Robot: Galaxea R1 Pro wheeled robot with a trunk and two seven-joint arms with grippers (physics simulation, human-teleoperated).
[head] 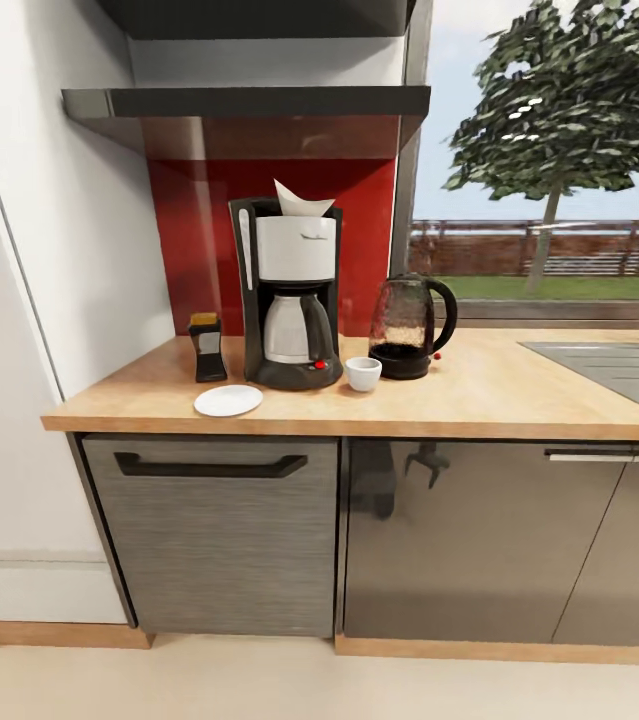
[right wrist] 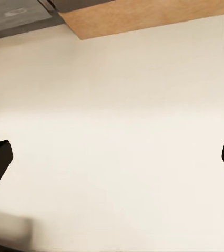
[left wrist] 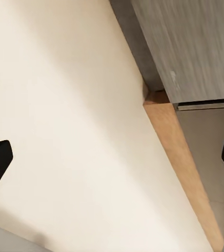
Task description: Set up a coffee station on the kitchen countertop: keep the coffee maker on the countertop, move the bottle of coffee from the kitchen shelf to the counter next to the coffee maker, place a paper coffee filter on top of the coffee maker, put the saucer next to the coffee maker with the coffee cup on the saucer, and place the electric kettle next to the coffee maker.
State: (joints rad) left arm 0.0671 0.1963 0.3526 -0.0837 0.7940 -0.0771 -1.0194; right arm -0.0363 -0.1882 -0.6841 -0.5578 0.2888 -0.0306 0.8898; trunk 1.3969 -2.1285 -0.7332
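Cup (head: 363, 373) on countertop (head: 499, 395), beside saucer (head: 228, 400), both tools lowered, spread

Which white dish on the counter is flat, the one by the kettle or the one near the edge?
The saucer near the edge; the cup is a rounded bowl.

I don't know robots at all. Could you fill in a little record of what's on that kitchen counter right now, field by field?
coffee maker: upright on the countertop
paper filter: sitting on top of the coffee maker
coffee jar: on the counter, left of the machine
kettle: on the counter, right of the machine
saucer: in front of the machine, bare
cup: on the counter, not on the saucer
left end effector: open, above the floor
right end effector: open, above the floor
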